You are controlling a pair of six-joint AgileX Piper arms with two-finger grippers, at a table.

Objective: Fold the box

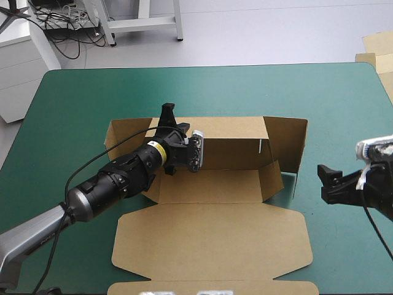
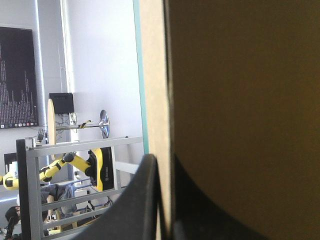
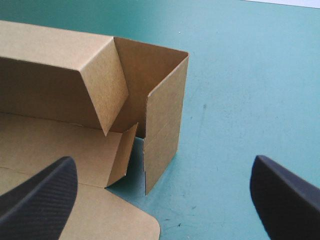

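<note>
left arm [image 1: 116,181]: black, yellow wrist band, silver-grey base | right claw [image 3: 164,159]: black fins, seemingly woven

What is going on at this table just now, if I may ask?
The robot is partway through folding a brown box. The left arm has its jaws shut on the raised far wall, holding it up. The right arm hovers off the box's right end, jaws open, touching nothing. The right end flaps stand up, and the lid lies flat on the table.
</note>
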